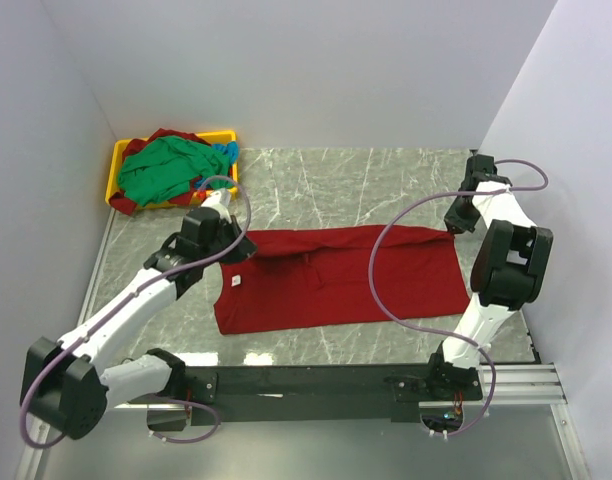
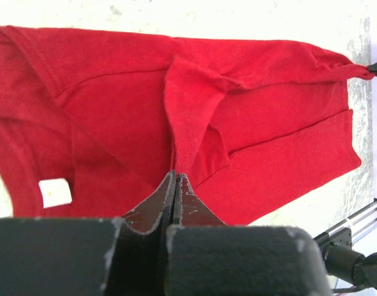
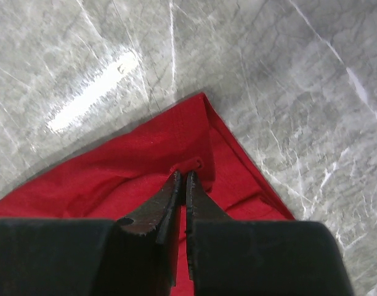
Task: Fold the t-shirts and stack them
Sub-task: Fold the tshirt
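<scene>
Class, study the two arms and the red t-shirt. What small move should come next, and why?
Probably let go of the held far edge, both arms together. The left tool is shut on a raised fold of the red t-shirt, the right tool on its far right corner; the rest lies spread on the table, not yet folded over.

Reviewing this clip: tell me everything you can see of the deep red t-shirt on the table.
The deep red t-shirt is soft plain cloth with a small white neck label. It lies spread on the grey marbled table, neck toward the left arm, hem toward the right, wrinkled, its far edge partly folded over. The left gripper is shut on a raised fold of it; the right gripper is shut on its far hem corner.
</scene>
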Controlling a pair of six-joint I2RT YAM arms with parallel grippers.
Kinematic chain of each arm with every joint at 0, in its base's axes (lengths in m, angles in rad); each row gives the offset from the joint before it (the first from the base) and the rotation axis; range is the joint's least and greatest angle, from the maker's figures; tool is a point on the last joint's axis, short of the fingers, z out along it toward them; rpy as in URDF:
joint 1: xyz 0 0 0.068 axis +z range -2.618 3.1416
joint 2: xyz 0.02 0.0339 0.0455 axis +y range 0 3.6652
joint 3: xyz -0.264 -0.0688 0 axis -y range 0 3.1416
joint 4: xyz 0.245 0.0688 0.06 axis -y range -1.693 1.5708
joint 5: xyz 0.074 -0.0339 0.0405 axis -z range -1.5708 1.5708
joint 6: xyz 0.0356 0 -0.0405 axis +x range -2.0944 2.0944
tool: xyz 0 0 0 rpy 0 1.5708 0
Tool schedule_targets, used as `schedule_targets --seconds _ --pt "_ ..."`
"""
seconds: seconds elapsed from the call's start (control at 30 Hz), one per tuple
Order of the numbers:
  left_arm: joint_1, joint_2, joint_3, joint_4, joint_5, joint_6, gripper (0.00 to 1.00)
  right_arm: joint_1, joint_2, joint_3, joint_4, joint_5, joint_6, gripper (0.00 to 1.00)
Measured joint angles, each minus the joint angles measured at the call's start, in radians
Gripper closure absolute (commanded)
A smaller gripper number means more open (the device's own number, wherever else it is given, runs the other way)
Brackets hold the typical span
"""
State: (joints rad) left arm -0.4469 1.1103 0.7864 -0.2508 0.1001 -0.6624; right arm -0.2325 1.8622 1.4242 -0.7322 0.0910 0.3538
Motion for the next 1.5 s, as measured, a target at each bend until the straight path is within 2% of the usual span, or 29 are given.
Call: schedule_targets --seconds 0.37,1.1,1.13,1.17,1.2,1.23,1.27,1.3,1.33,1.43,1.5 --pt "-0.009 -0.126 -0.044 -0.060 -0.060 -0.035 1.00 0.000 -0.045 -0.069 -0.002 0.010 0.009 1.00" --pt "-0.011 -0.188 -0.086 -0.133 -0.097 -0.030 1.00 0.000 -0.162 -0.176 -0.050 0.103 0.027 1.00" --pt "-0.011 -0.191 -0.090 -0.135 -0.094 -0.029 0.95 0.000 -0.162 -0.179 -0.052 0.109 0.030 0.96" --pt "-0.011 -0.192 -0.093 -0.137 -0.090 -0.029 0.88 0.000 -0.162 -0.180 -0.055 0.116 0.032 0.85" --pt "-0.011 -0.192 -0.096 -0.140 -0.086 -0.026 0.79 0.000 -0.162 -0.181 -0.058 0.126 0.039 0.60" --pt "-0.011 -0.192 -0.097 -0.148 -0.079 -0.024 0.59 0.001 -0.162 -0.182 -0.061 0.135 0.047 0.51" --pt "-0.011 -0.194 -0.098 -0.159 -0.074 -0.022 0.53 0.001 -0.162 -0.182 -0.065 0.145 0.046 0.45" --pt "-0.011 -0.198 -0.100 -0.167 -0.071 -0.027 0.48 0.001 -0.162 -0.182 -0.068 0.156 0.052 0.32" --pt "-0.011 -0.207 -0.104 -0.177 -0.070 -0.035 0.38 0.001 -0.162 -0.182 -0.069 0.164 0.061 0.27" --pt "-0.011 -0.261 -0.116 -0.206 -0.072 -0.058 0.26 0.001 -0.176 -0.191 -0.069 0.179 0.068 0.26" --pt "-0.011 -0.302 -0.117 -0.209 -0.076 -0.073 0.23 0.006 -0.203 -0.199 -0.067 0.179 0.069 0.26"
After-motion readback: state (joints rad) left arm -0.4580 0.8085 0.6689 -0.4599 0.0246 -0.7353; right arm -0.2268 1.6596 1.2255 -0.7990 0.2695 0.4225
